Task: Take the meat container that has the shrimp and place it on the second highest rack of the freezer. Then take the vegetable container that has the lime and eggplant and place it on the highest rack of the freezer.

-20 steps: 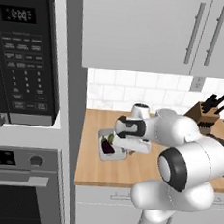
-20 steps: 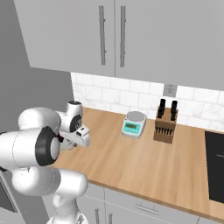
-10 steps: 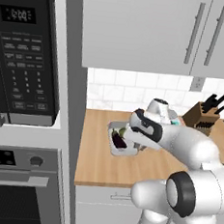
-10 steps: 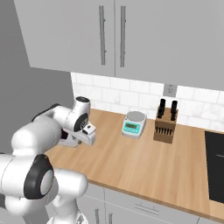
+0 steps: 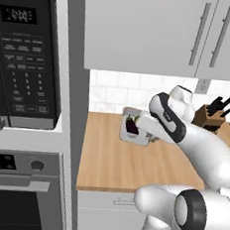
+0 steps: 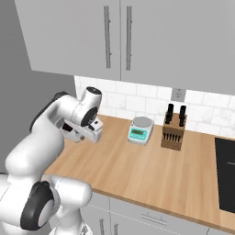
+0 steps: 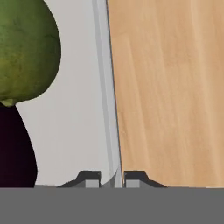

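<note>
- The pale grey vegetable container (image 5: 134,130) is now carried clear of the light wooden counter (image 5: 132,163), tipped toward the camera in the left base view; half a second ago it sat lower, and a second ago it was still lower and nearer the counter's left edge.
- The two-finger gripper (image 7: 112,178) is seen narrowed onto the container's thin rim, one dark tip on each side of the wall; its closing has finished within the last second.
- Inside the container, the round green lime (image 7: 24,50) and the dark purple, glossy eggplant (image 7: 13,148) are seen lying against each other; the eggplant (image 5: 132,126) also shows in the left base view.
- The pick-up is judged done, so the carry to the freezer's highest rack is what remains; neither freezer nor rack is in these views.
- A tall grey panel beside the black microwave (image 5: 26,53) stands just left of the load, and white upper cabinets (image 5: 160,31) hang above.
- Open room lies to the right, before the digital scale (image 6: 140,130) and the wooden knife block (image 6: 173,133).
- With the container tilted, a rolling lime is judged a risk.
</note>
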